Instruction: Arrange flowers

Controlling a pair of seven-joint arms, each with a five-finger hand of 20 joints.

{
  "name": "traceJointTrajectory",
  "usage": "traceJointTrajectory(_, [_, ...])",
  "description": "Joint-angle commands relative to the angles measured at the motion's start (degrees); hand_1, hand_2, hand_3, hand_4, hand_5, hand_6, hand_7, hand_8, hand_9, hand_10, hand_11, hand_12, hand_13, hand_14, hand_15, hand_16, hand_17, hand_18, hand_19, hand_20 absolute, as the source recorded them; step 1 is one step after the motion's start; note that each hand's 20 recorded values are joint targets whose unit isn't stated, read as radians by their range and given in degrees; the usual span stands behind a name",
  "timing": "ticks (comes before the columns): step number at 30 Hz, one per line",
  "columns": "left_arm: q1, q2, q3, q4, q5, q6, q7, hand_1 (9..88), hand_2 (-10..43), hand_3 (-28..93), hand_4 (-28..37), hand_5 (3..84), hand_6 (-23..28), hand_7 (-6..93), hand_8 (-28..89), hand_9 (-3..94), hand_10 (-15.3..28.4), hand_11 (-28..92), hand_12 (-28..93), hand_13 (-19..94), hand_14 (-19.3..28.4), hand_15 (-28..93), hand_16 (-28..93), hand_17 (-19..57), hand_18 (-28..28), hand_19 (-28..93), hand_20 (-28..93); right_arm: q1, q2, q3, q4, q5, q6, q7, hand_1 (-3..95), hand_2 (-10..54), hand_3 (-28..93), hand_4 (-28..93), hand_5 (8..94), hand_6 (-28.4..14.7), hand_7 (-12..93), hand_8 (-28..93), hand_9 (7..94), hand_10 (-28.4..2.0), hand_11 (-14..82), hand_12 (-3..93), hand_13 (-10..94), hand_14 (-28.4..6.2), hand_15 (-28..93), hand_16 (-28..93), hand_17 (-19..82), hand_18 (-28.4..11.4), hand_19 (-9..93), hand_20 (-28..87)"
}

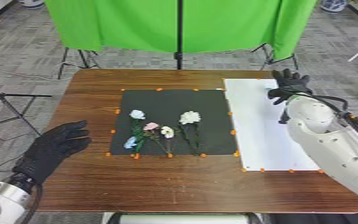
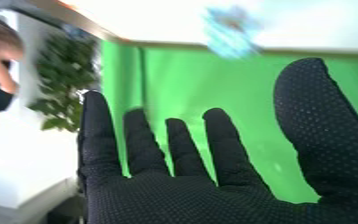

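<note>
Brown wooden table (image 1: 158, 185): extending on the near side of the right hand (image 1: 288, 86) and rightward from the left hand (image 1: 58, 146). Green cloth (image 1: 229, 25): hanging well beyond the right hand. White sheet (image 1: 262, 130): beneath and to the near side of the right hand. Black mat (image 1: 162, 102): between the two hands, left of the right one. Right hand (image 2: 193, 205): straight-fingered, spread, thumb well apart, with no pinch noted. Left hand: relaxed, with fingers slightly parted. White flower (image 1: 190, 117), pink flower (image 1: 151, 126), cream flower (image 1: 167, 132) and two pale blue flowers (image 1: 137, 114): lying on the mat, to the right of the left hand. Blurred pale blue bloom (image 2: 231, 32): past the right fingertips in the wrist view; unable to tell what supports it.
</note>
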Motion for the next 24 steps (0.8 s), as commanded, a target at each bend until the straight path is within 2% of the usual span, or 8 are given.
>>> traceJointTrajectory(1, [0.62, -0.15, 0.06, 0.30, 0.09, -0.63, -0.68, 25.0, 1.9, 76, -28.3, 31.8, 5.7, 32.0, -16, 26.2, 14.2, 39, 14, 19, 16.4, 55, -7, -9.5, 22.9, 56, 8, -0.65, -0.55, -0.93, 2.20, -1.12, 1.89, -2.17, 23.4, -8.1, 91, -27, 15.2, -7.6, 12, -8, 20.0, -12.9, 11.0, 23.6, 27, -9.7, 29, 19, 4, -22.7, 51, 12])
traceJointTrajectory(7, [0.22, 0.02, 0.15, 0.58, 0.09, -0.78, -0.73, 25.0, 1.9, 75, -28.3, 31.8, 5.7, 32.1, -16, 26.2, 14.2, 39, 14, 19, 16.3, 55, -7, -9.5, 22.9, 56, 8, 0.32, -1.18, -2.11, 3.11, 0.62, 3.79, -3.76, 27.6, -9.5, 91, -28, 15.0, -7.9, 13, -9, 30.8, -10.3, 22.5, 19.9, 40, -6.4, 41, 15, 8, -21.0, 54, 14])
traceJointTrajectory(12, [0.52, 0.09, 0.22, 0.41, -0.04, -0.44, -0.89, 25.1, 2.0, 75, -28.3, 31.7, 5.7, 32.2, -16, 26.2, 14.2, 39, 14, 19, 16.3, 55, -7, -9.5, 22.9, 56, 8, 0.37, -1.39, -2.21, 3.52, -0.87, 2.95, -5.08, 31.3, -9.5, 91, -28, 14.5, -4.6, 15, -11, 42.1, -10.2, 29.0, 18.2, 48, -4.7, 44, 15, 11, -20.3, 57, 15])
traceJointTrajectory(16, [0.36, 0.15, 0.37, 0.46, -0.08, -0.38, -0.78, 25.1, 2.0, 75, -28.3, 31.8, 5.7, 32.0, -16, 26.2, 14.3, 39, 14, 19, 16.3, 55, -7, -9.5, 22.9, 56, 8, 0.40, -1.68, -2.36, 3.92, -1.78, 1.90, -5.63, 33.5, -9.5, 91, -28, 27.5, 1.1, 26, -18, 51.9, -7.9, 34.1, 17.7, 55, -3.4, 48, 16, 14, -19.8, 61, 18])
traceJointTrajectory(17, [0.27, 0.13, 0.39, 0.46, -0.01, -0.35, -0.80, 25.1, 2.0, 75, -28.3, 31.8, 5.7, 32.0, -16, 26.3, 14.3, 39, 14, 19, 16.3, 55, -7, -9.5, 22.9, 56, 8, 0.32, -1.55, -2.58, 3.94, -2.19, 2.01, -6.07, 34.7, -9.4, 90, -28, 32.7, 1.9, 27, -19, 55.6, -7.7, 33.6, 18.5, 57, -2.9, 47, 19, 15, -19.2, 61, 19])
traceJointTrajectory(18, [0.28, 0.07, 0.35, 0.45, 0.00, -0.40, -0.84, 25.1, 2.0, 75, -28.3, 31.8, 5.7, 32.1, -16, 26.2, 14.2, 39, 14, 19, 16.4, 56, -7, -9.5, 22.9, 56, 8, -0.02, -1.45, -2.57, 3.94, -2.47, 2.69, -6.82, 37.2, -8.8, 86, -28, 44.0, 3.5, 29, -20, 63.6, -6.5, 29.9, 23.6, 62, -1.6, 45, 25, 17, -18.2, 62, 21])
traceJointTrajectory(21, [0.47, -0.15, 0.23, 0.31, 0.10, -0.27, -0.79, 25.1, 2.0, 75, -28.3, 31.8, 5.7, 32.2, -16, 26.2, 14.3, 39, 14, 19, 16.3, 55, -7, -9.5, 22.9, 56, 8, -0.90, -1.05, -2.72, 3.44, -1.95, 4.62, -8.39, 42.4, -6.5, 79, -28, 63.0, 4.1, 41, -14, 79.8, -4.6, 22.8, 32.3, 72, -1.3, 45, 30, 22, -16.0, 64, 24])
traceJointTrajectory(24, [0.51, -0.34, 0.11, 0.29, 0.15, -0.30, -0.81, 25.1, 2.0, 75, -28.3, 31.8, 5.7, 32.2, -16, 26.2, 14.2, 39, 14, 19, 16.3, 56, -7, -9.5, 22.9, 56, 8, -2.44, -0.44, -2.31, 1.98, -2.40, 6.54, -9.45, 44.6, -5.4, 78, -28, 71.4, 4.0, 42, -11, 85.3, -4.4, 25.4, 31.1, 78, -1.9, 48, 26, 25, -14.8, 66, 27])
